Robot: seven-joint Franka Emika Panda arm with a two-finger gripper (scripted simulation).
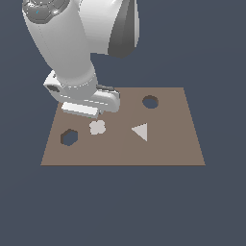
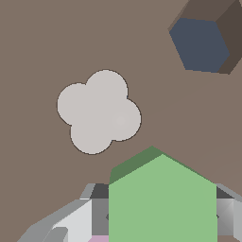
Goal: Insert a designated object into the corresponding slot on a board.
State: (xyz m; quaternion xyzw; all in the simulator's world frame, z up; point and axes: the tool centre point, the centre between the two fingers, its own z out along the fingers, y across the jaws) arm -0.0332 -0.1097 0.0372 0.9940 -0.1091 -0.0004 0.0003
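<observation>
In the wrist view my gripper [image 2: 163,215] is shut on the bright green block [image 2: 163,203], held between two grey fingers [image 2: 71,222]. The block hangs over the brown board [image 2: 47,38], beside a pale clover shape [image 2: 99,111]. The dark hexagonal slot [image 2: 201,45] lies apart from the block, with bare board between them. In the exterior view the gripper [image 1: 90,113] is low over the board's [image 1: 163,149] far part at the exterior view's left. The slot [image 1: 69,137] is nearer the front left. The green block is hidden by the hand in that view.
On the board lie a pale clover shape [image 1: 97,127], a pale grey triangle [image 1: 141,131] and a dark round hole [image 1: 150,102] at the far right. A sliver of pink [image 2: 99,238] shows under the gripper in the wrist view. The big white arm [image 1: 72,43] rises above the board's left side.
</observation>
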